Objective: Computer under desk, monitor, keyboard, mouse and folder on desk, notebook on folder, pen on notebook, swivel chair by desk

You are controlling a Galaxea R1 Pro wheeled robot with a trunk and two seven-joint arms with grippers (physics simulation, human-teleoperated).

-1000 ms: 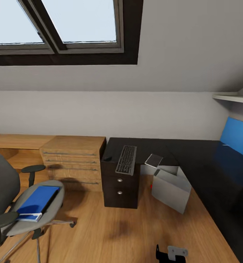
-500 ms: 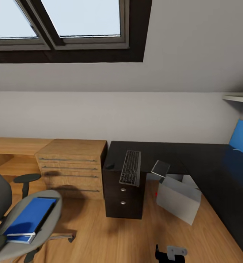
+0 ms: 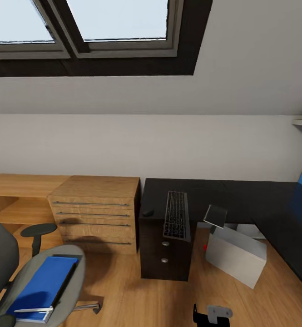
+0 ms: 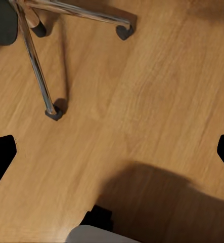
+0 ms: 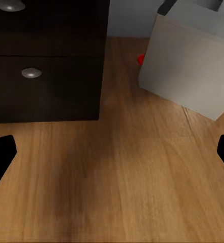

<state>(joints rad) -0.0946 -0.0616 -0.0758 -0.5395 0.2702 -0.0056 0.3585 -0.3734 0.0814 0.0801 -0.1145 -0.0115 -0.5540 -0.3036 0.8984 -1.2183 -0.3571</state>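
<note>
Folder [image 3: 44, 286], blue, lies flat on swivel chair [image 3: 73, 259] seat, lower left of head view; looks thin, stiff, light, so pinch the near edge. Keyboard [image 3: 176, 215] sits on dark desk [image 3: 241, 195], centre. Both grippers' fingers spread wide, holding nothing.

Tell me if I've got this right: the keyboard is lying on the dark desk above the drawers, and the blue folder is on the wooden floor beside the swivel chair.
Not quite. The keyboard does lie on the dark desk above the drawers, but the blue folder is not on the floor: the head view shows it resting on the seat of the swivel chair.
</note>
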